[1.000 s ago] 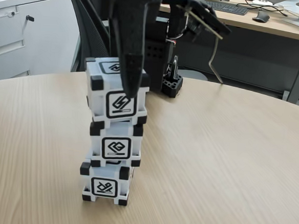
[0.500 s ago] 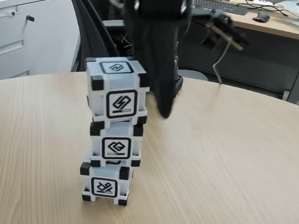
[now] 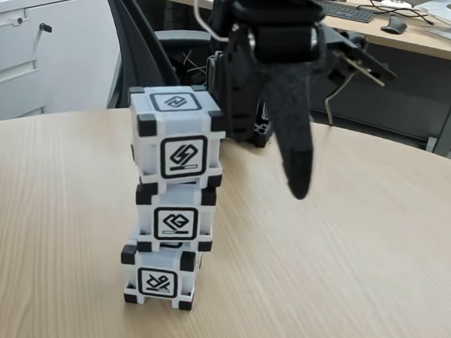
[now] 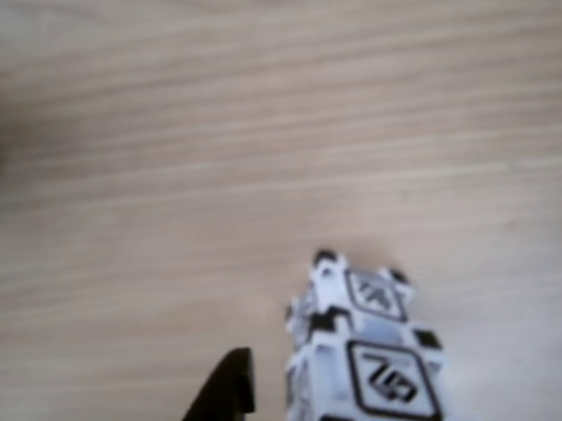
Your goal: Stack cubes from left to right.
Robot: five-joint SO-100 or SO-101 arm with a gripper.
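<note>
Three white cubes with black corners stand stacked in a tower on the round wooden table (image 3: 359, 248) in the fixed view: the bottom cube (image 3: 158, 276), the middle cube (image 3: 174, 218) and the top cube (image 3: 177, 138). My gripper (image 3: 335, 132) hangs to the right of the tower, apart from it, open and empty. Its dark fixed finger (image 3: 294, 154) points down, and the other finger also points down, just left of it. In the other view the tower (image 4: 377, 361) is seen from above, with one black fingertip (image 4: 230, 392) to its left.
A black office chair (image 3: 137, 43) and the arm's black base (image 3: 255, 128) stand at the table's far edge. Behind are a desk with a keyboard (image 3: 341, 8) and mouse (image 3: 393, 24), and a white cabinet (image 3: 41, 40) at the left.
My gripper has swung from in front of the top cube to the right, away from the tower. The three cubes have stayed in place.
</note>
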